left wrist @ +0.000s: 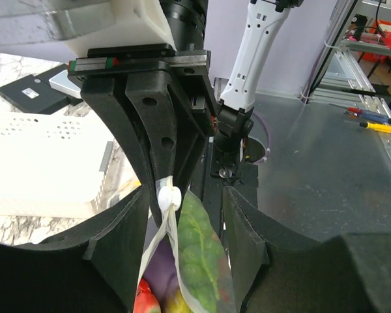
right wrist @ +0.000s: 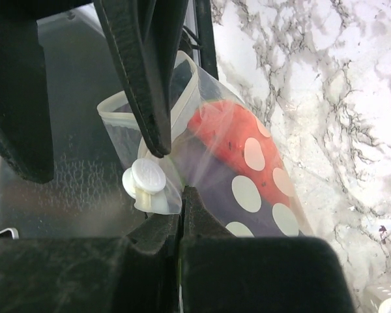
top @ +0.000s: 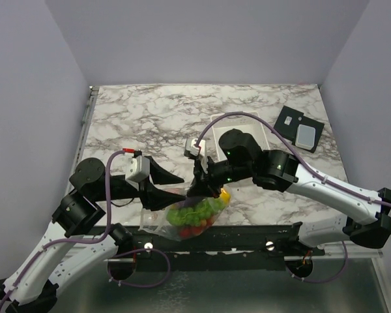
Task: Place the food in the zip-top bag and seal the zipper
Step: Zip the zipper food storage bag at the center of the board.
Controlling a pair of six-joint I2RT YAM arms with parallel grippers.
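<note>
left wrist cam: closest thing is the left gripper (left wrist: 186,193), two chunky matte black fingers spread wide at 7 and 5 o'clock, with their bases cut off by the bottom edge. the zip-top bag (left wrist: 182,280) hangs between them, clear crinkly plastic. can't tell if either finger actually touches it. through the plastic i count one bunch of green grapes, one purple lump (left wrist: 158,272), plus a red bit (left wrist: 146,301) and a yellow bit (left wrist: 176,304) cropped at 6. the right gripper (left wrist: 164,182) reaches in from 12, fingers pressed together and pinching the bag's top edge right by one white slider knob (left wrist: 170,195). there's a white perforated basket (left wrist: 45,169) at 9.

right wrist cam: its own fingers fill the bottom, with just a hairline seam between them and the bag edge nipped in it. the zipper (right wrist: 193,98) is a milky band round the mouth, partly hidden behind a left finger. the watermelon slice (right wrist: 215,127) glows red behind the white-dotted plastic. marble table (right wrist: 326,98) at 3.

top cam: the bag is at 6 by the table's front edge. the food (top: 194,218) is a green-red-yellow heap, and the bag's mouth is buried under both grippers.
</note>
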